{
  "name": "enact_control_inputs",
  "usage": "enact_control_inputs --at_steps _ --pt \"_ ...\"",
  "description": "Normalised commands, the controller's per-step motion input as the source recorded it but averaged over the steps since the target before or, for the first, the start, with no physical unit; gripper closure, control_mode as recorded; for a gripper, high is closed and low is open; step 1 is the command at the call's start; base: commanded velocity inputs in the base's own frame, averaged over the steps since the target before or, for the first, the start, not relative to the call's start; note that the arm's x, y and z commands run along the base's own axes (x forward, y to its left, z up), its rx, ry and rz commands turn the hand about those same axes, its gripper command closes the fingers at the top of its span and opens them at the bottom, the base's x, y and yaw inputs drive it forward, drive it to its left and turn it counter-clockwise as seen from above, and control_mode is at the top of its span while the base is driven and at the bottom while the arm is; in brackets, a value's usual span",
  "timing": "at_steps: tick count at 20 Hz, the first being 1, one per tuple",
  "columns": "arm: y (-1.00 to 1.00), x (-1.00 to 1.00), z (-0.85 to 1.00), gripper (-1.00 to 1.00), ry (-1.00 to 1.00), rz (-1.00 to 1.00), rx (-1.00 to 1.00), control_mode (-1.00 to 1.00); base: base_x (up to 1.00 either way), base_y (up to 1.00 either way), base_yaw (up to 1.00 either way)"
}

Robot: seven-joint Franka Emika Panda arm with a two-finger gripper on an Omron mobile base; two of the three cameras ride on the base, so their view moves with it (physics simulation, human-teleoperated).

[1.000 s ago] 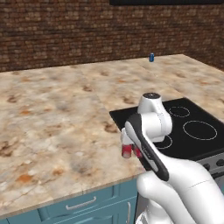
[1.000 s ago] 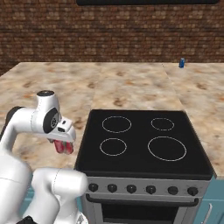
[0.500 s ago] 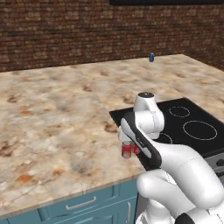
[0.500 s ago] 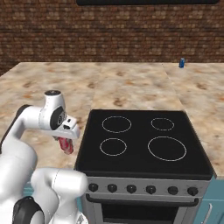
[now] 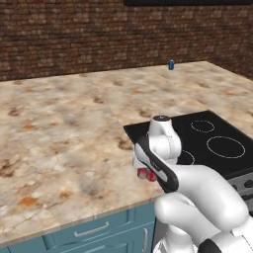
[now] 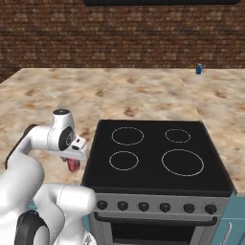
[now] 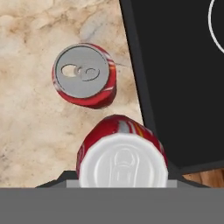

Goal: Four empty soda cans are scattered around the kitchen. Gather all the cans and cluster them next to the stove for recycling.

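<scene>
My gripper [image 5: 146,171] is shut on a red soda can [image 7: 122,159], held upright just off the left edge of the stove [image 6: 153,158]. In the hand view that can's silver top fills the bottom and my fingertips show on either side of it. A second red soda can [image 7: 84,76] stands on the counter just beyond it, close to the stove's [image 7: 175,78] edge. From the right base view the held can [image 6: 73,165] shows under my hand [image 6: 75,155]. A blue soda can [image 5: 171,64] stands far back on the counter, also seen as the blue can [image 6: 199,69].
The speckled stone counter [image 5: 59,128] spreads wide to the left of the stove. A brick wall [image 5: 99,34] closes off the back. The counter's front edge runs just below my hand, with blue drawers [image 5: 94,230] beneath.
My hand with the red can has sunk slightly and edged toward the stove's side. The arm's elbow has swung. The other cans have not moved.
</scene>
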Motion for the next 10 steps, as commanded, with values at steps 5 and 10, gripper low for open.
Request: enact_control_inputs --at_steps 5,10 --pt "0.00 0.00 -0.33 1.00 0.00 0.00 0.00 -1.00 0.00 0.00 0.00" --pt "0.00 0.00 -0.32 1.00 0.00 0.00 0.00 -1.00 0.00 0.00 0.00"
